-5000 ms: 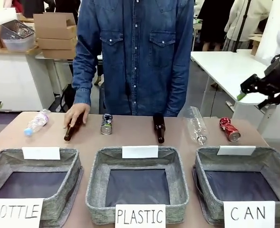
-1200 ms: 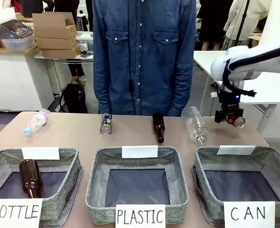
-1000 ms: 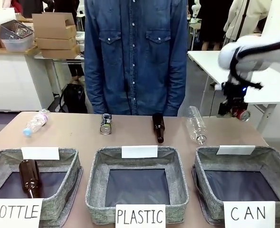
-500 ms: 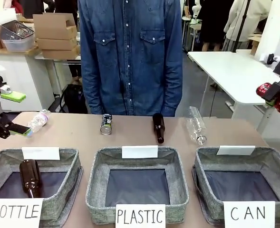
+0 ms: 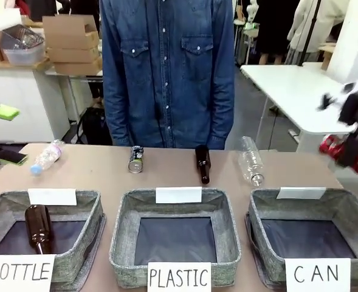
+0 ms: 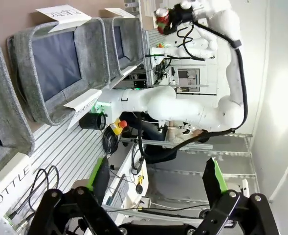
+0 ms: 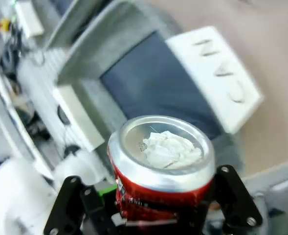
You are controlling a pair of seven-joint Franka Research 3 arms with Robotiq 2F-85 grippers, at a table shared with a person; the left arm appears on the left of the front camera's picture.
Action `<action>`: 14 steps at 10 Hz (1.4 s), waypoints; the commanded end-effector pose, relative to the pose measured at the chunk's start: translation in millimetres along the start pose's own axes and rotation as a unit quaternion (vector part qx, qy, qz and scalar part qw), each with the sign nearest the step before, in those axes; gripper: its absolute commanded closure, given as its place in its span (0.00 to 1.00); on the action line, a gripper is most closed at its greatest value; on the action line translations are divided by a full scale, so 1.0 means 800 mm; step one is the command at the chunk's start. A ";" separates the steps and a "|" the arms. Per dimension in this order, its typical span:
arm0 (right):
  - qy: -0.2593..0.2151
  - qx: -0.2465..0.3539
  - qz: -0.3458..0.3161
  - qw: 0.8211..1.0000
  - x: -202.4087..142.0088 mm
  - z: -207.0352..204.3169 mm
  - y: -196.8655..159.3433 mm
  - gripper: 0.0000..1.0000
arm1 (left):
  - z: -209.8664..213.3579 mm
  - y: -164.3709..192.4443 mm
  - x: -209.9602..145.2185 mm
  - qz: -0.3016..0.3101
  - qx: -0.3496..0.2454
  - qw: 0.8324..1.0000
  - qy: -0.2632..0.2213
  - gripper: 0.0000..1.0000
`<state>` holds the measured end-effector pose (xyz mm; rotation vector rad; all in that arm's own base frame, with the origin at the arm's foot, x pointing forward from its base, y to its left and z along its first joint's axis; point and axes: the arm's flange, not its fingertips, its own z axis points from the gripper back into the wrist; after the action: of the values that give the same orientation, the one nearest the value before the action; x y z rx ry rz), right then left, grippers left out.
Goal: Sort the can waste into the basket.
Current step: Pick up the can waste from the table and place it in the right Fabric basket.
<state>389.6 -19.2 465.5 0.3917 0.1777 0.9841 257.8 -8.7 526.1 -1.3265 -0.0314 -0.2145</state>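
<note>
Your right gripper [image 7: 153, 208] is clamped on the red can [image 7: 161, 161], its silver end turned back toward the wrist; the CAN basket [image 7: 148, 85] lies just beyond the fingertips, far from your wide-open, empty left gripper [image 6: 156, 178]

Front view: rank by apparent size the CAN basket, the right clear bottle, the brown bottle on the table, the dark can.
1. CAN basket, also nearest the camera.
2. Clear bottle.
3. Brown bottle, similar length but slimmer.
4. Dark can.
</note>
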 end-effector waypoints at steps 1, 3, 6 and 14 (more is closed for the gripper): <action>0.103 -0.076 0.244 0.961 0.003 -0.025 0.029 1.00 | 0.002 -0.002 -0.009 0.006 0.001 1.000 0.001 0.00; 0.106 -0.122 0.235 0.958 -0.006 -0.048 0.051 1.00 | 0.002 -0.002 -0.009 0.006 0.001 1.000 0.001 0.00; 0.084 -0.103 0.225 0.965 -0.002 -0.050 0.043 1.00 | 0.002 -0.002 -0.009 0.006 0.001 1.000 0.001 0.00; 0.055 -0.053 0.209 0.975 0.002 -0.045 0.031 0.00 | 0.002 -0.002 -0.009 0.006 0.001 1.000 0.001 0.00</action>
<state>351.9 6.7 436.9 0.2253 0.1599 1.4025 255.3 -6.6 528.3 -1.3244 -0.0362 -0.2048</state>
